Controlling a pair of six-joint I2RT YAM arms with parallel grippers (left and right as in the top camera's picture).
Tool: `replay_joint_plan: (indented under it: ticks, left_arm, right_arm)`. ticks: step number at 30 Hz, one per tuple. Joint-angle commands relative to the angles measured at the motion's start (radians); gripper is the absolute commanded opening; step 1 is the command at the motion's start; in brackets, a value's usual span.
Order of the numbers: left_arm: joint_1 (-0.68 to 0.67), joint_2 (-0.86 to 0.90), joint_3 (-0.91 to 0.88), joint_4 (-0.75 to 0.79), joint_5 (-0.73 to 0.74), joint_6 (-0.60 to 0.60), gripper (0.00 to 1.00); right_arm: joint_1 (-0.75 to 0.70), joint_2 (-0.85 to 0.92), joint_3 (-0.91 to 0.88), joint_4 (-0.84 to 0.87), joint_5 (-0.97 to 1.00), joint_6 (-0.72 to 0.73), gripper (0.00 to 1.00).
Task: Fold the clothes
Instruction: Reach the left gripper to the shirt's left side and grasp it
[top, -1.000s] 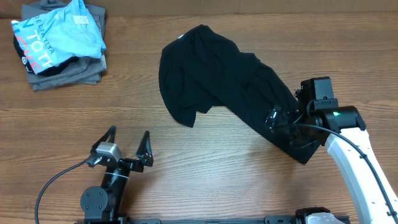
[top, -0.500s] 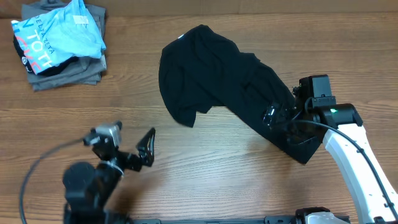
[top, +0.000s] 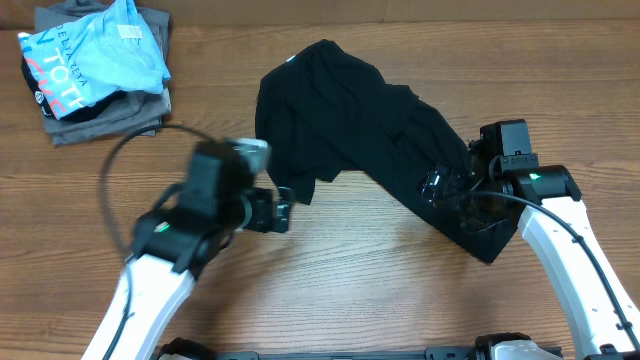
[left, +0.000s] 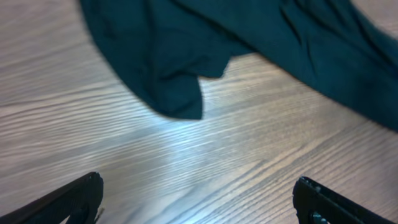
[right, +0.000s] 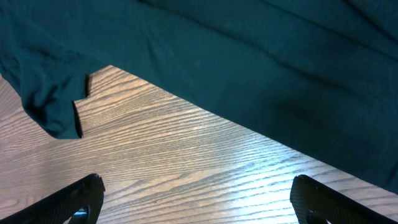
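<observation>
tee: black T-shirt (top: 345, 125) lies rumpled mid-right on table (top: 330, 290), running diag from back-centre to front-right.
L grip: left gripper (left: 199, 182) spread wide, empty, over bare wood near tee's lower-left flap.
R grip: right gripper (right: 197, 180) spread wide too, nothing in it, at tee's front-right edge.
misc: grey pile (top: 110, 115) w/ light blue shirt (top: 95, 55) on top, back-left corner.

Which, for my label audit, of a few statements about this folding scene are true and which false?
The left gripper is open and empty. True.
The light blue shirt lies on the folded grey garments. True.
The black T-shirt is neatly folded. False: it lies rumpled and unfolded on the table.
The right gripper grips the light blue shirt. False: it is open, at the black T-shirt's edge.
</observation>
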Motion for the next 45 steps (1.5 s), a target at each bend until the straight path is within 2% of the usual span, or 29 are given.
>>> replay_joint_plan:
  ticks: [1, 6, 14, 25, 33, 39, 45]
  left_arm:
    - [-0.046, 0.098, 0.026, 0.062, 0.005, -0.010, 1.00]
    - [-0.053, 0.245, 0.026, 0.169, 0.131, -0.010, 1.00]
    - [-0.094, 0.456, 0.042, 0.213, -0.036, -0.023, 1.00]
    - [-0.223, 0.598, 0.149, 0.237, -0.306, 0.008, 1.00]
    - [-0.222, 0.680, 0.156, 0.246, -0.316, 0.005, 0.98]
    - [-0.221, 0.682, 0.162, 0.250, -0.316, 0.008, 0.86]
    - [-0.204, 0.722, 0.162, 0.262, -0.250, 0.007, 0.89]
  right_arm:
    - [0.000, 0.002, -0.005, 0.006, -0.008, 0.002, 1.00]
    - [0.000, 0.002, -0.010, 0.006, -0.008, -0.002, 1.00]
    - [0.000, 0.002, -0.015, 0.013, -0.005, -0.002, 1.00]
    - [0.000, 0.009, -0.016, 0.004, 0.022, -0.002, 1.00]
    - [0.000, 0.009, -0.032, -0.020, 0.105, -0.002, 1.00]
    - [0.000, 0.009, -0.034, -0.018, 0.105, -0.001, 1.00]
    - [0.000, 0.009, -0.034, -0.025, 0.105, -0.002, 1.00]
